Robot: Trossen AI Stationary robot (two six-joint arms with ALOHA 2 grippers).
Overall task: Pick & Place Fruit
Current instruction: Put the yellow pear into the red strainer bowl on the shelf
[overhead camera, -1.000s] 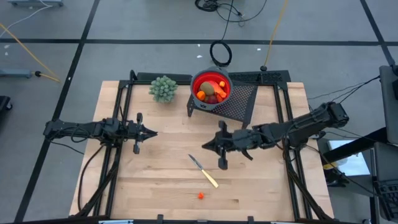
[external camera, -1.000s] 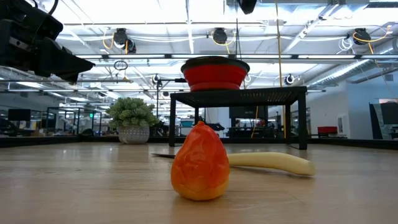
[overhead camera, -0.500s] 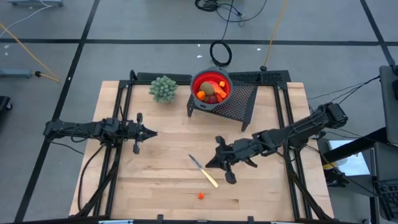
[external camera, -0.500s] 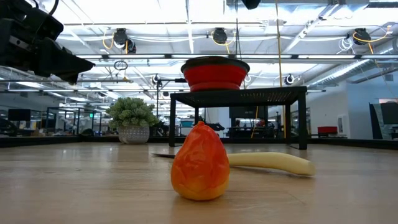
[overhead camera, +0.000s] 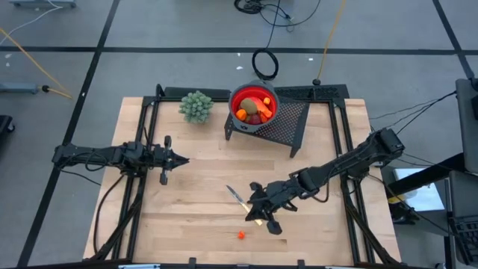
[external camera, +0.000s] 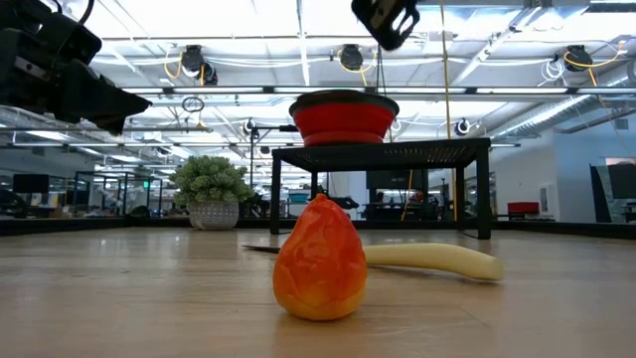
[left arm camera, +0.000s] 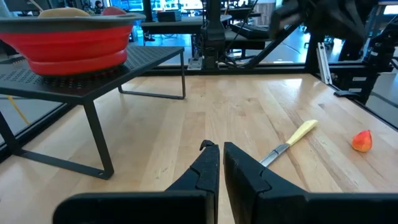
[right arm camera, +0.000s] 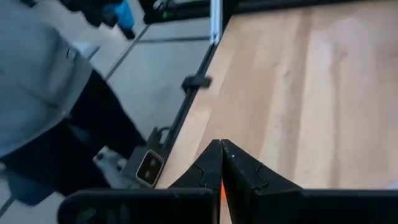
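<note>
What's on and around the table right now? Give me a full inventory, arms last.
Loose fruit piece: one, orange-red, near the table's front edge, alone.
Fruit in bowl: several, orange, dark red and brown, inside the bowl.
Bowl: one, red with grey rim, on the rack.
Rack: one, black mesh, back middle of the table.
Knife: one, pale handle, table centre, partly under the right gripper.
Plant: one, green, back left of the rack.
Table: one, pale wood.
Person's sleeve: grey, beyond the table edge in the right wrist view.
Left gripper: shut, waiting at left.
Right gripper: shut, over the knife handle, behind the loose fruit piece.
</note>
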